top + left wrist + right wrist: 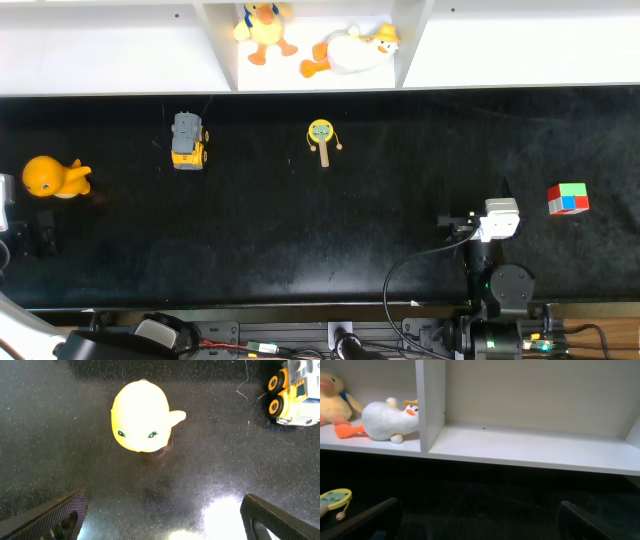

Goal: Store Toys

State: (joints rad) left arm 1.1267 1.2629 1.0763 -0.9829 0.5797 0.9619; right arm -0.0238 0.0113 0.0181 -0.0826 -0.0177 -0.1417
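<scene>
Two shelved: yellow plush duck (264, 28), white plush duck (350, 50) | we owe rubber figure (55, 177), toy truck (188, 140), rattle (321, 136), cube (567, 199) | left tool (165, 496), right tool (480, 506) spread

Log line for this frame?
left gripper open, yellow figure ahead | right gripper open, facing shelf | plush ducks shelved | truck, rattle, cube on table

Black work surface (300, 240): glossy and finely speckled, extended across the whole width of the top view. A bright patch of reflected light is carried on it in the left wrist view (220, 510); it is also seen as a dark foreground band in the right wrist view (495, 500).

Thin pale strand (243, 387): laid loose on the surface.

Cable and connector bundle (300, 347): ranged along the near edge, below the surface.

Wood-toned board (612, 335): seen at the near right corner.
</scene>
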